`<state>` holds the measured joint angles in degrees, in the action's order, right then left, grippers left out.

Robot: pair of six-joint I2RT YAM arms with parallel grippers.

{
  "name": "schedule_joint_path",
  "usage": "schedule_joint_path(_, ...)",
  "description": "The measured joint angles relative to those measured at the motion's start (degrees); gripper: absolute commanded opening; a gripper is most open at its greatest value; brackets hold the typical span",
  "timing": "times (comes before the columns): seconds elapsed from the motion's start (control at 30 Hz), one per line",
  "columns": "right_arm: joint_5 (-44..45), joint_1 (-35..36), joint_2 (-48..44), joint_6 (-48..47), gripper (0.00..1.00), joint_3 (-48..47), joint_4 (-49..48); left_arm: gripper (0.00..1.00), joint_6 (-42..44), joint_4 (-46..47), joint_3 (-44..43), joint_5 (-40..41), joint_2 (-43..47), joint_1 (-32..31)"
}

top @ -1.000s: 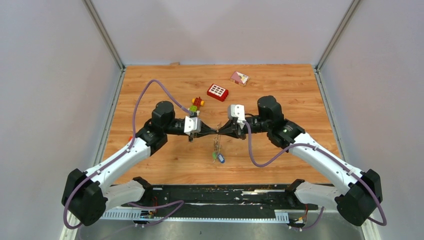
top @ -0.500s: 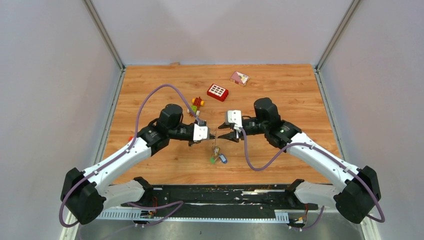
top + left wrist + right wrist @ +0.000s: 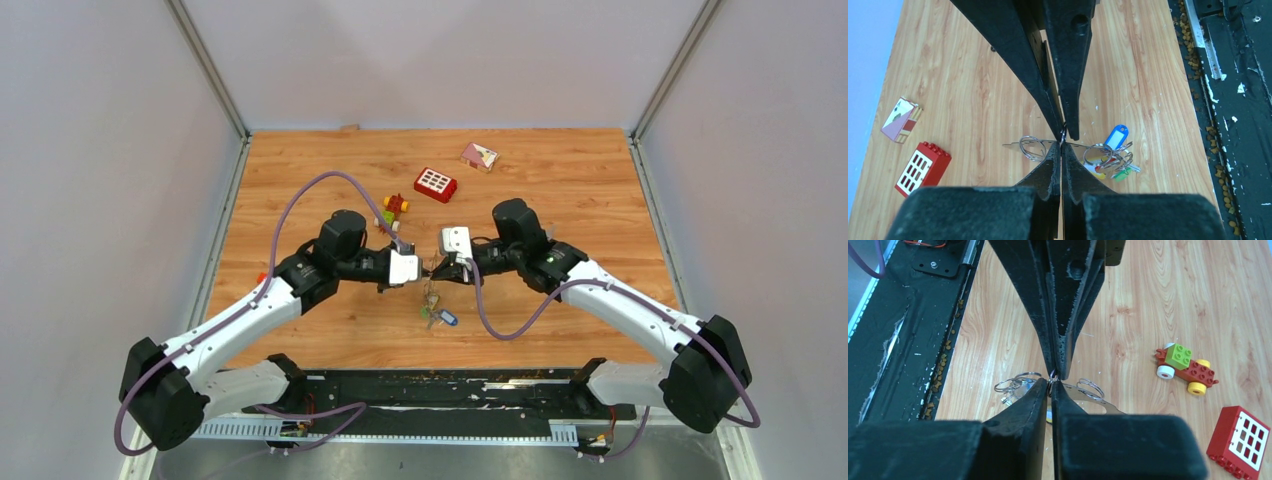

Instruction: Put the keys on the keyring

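My left gripper (image 3: 420, 270) and right gripper (image 3: 437, 268) meet tip to tip above the table's middle. Both are shut on the keyring (image 3: 1063, 136), a thin grey hoop seen almost edge-on between the tips. In the right wrist view the keyring (image 3: 1052, 380) sits pinched at my fingertips. Several keys (image 3: 438, 315) with blue, green, yellow and red tags hang in a bunch below and touch the wood. In the left wrist view the keys (image 3: 1113, 157) lie to the right of the tips. A small steel split ring (image 3: 1032, 147) hangs to their left.
A red brick with white squares (image 3: 436, 184), a red-yellow-green block toy (image 3: 393, 209) and a pink card box (image 3: 479, 155) lie behind the grippers. A small red cube (image 3: 262, 277) sits by the left arm. A black rail (image 3: 440, 392) runs along the near edge.
The grippers parted and the right one opened half a second ago. Now the right gripper has moved left to the left gripper's tips and shut on the ring.
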<state>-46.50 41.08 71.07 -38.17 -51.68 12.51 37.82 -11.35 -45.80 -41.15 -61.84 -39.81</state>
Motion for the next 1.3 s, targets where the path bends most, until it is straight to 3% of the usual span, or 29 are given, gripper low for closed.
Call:
schedule_joint_path(0.13,0.87,0.0,-0.02,0.07,0.0,0.0,-0.46,0.02,-0.04,-0.17,0.15,0.07,0.07,-0.17)
schedule_joint_path(0.2,1.07,0.0,-0.09,0.13,0.0,0.0,-0.55,0.11,-0.07,0.17,0.42,0.0,0.2,-0.17)
schedule_joint_path(0.27,1.2,0.0,-0.31,0.48,0.0,0.0,-0.61,0.14,-0.04,0.92,0.94,-0.26,0.63,-0.17)
schedule_joint_path(0.67,0.85,0.04,-1.42,2.47,0.0,0.0,-0.83,0.15,-0.04,7.28,4.39,-2.29,3.23,0.13)
schedule_joint_path(1.3,1.01,0.04,-1.9,3.19,0.0,0.0,-0.83,0.35,0.09,8.11,4.39,-2.36,3.23,0.24)
